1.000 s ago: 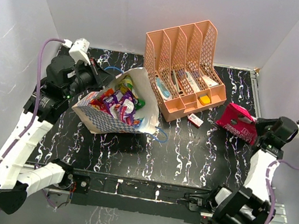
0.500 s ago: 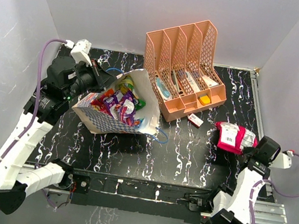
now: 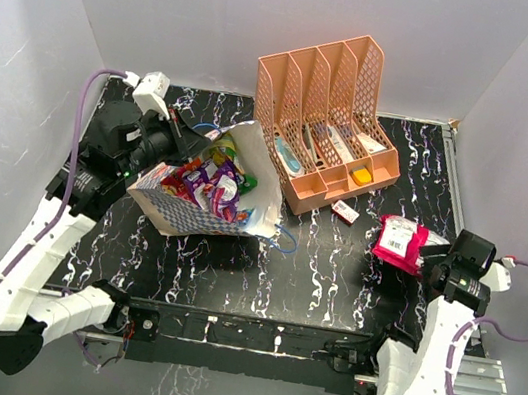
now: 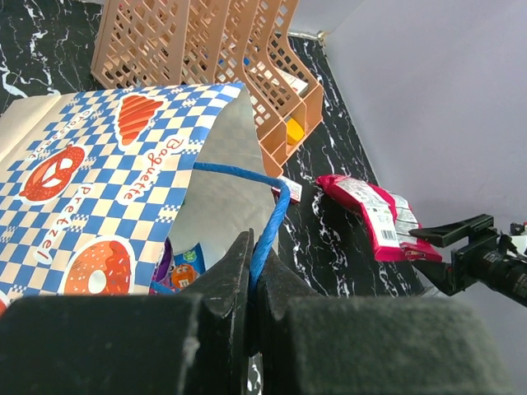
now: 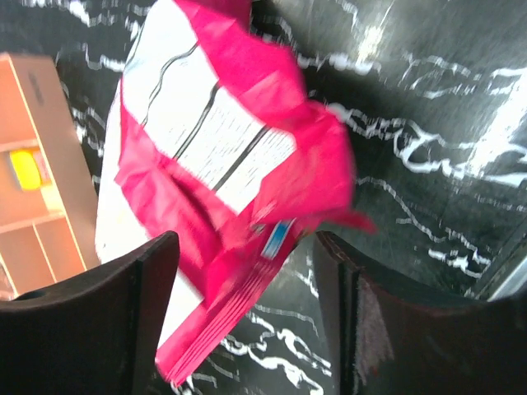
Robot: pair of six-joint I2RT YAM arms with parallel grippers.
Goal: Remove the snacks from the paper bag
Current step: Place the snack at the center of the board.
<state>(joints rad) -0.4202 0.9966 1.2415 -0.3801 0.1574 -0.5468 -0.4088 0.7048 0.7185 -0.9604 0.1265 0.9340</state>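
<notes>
A second ago the right fingers (image 5: 123,321) held the magenta snack packet (image 3: 400,245) up over the right side of the counter (image 3: 331,280). Now we see that arm lower and drawn toward the bottom right of the overhead frame. The packet is tilted in the air, label side up, just below and right of the peach file organizer (image 3: 326,97). In the right wrist view the fingers stand spread to either side of the packet and are not clamped on it, so we judge it released: one snack is out.

The paper bag (image 3: 191,208) has not shifted from the left-centre of the frame. It lies on its side with its mouth toward the organizer, and a heap of bright snack packets (image 3: 208,183) fills it. The left fingers (image 4: 235,280) stay pressed together on the blue cord handle (image 4: 272,210), lifting the mouth open. We reckon most of the task remains.
</notes>
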